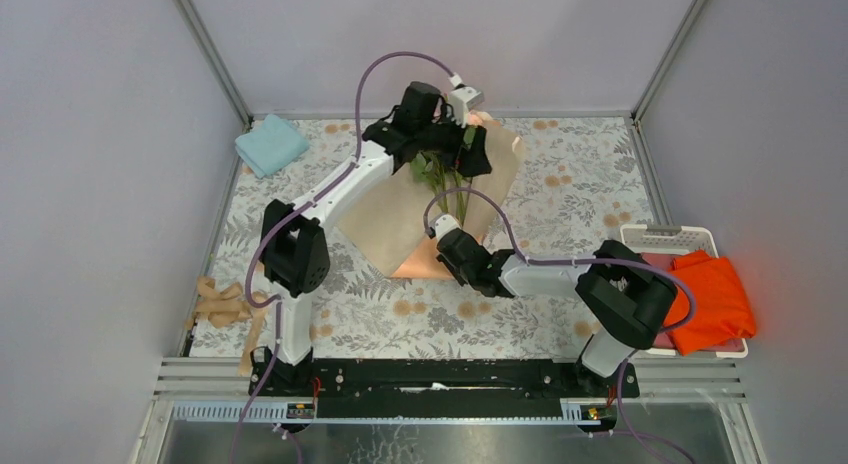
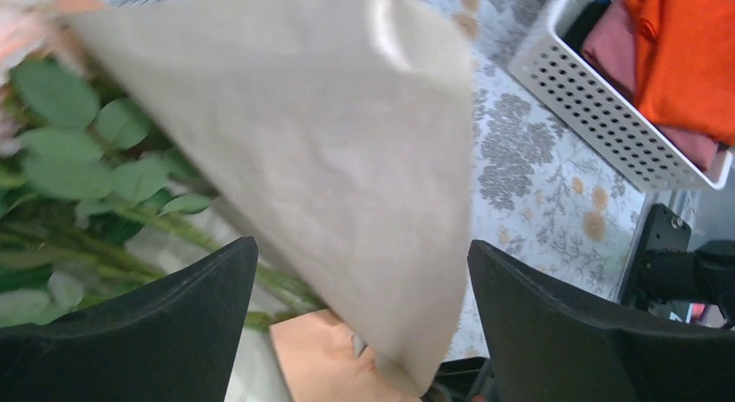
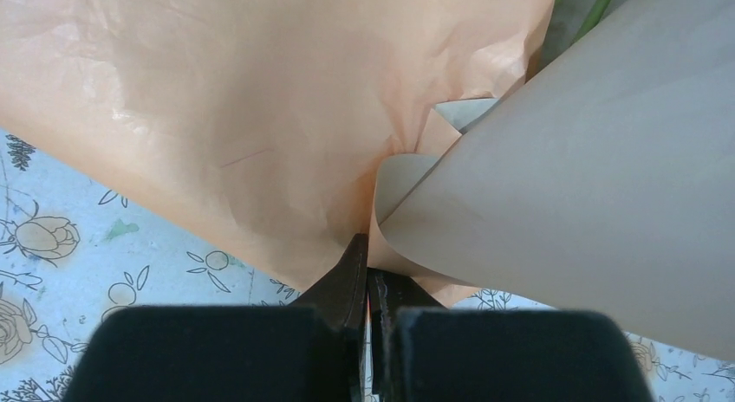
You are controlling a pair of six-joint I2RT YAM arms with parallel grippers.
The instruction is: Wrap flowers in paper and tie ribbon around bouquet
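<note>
The left arm [image 1: 330, 189] stretches out over the paper [image 1: 400, 234]. The left gripper [image 2: 357, 246] hangs above the sheet's far end, fingers [image 2: 173, 315] spread wide, clasping nothing. The right arm [image 1: 540, 274] lies low, elbow bent, reaching toward the paper's near corner. There the right gripper [image 3: 368, 268] is pinched tight on the edge.

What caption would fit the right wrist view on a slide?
Right gripper pinches the folded corner of the peach paper over the floral tablecloth.
</note>
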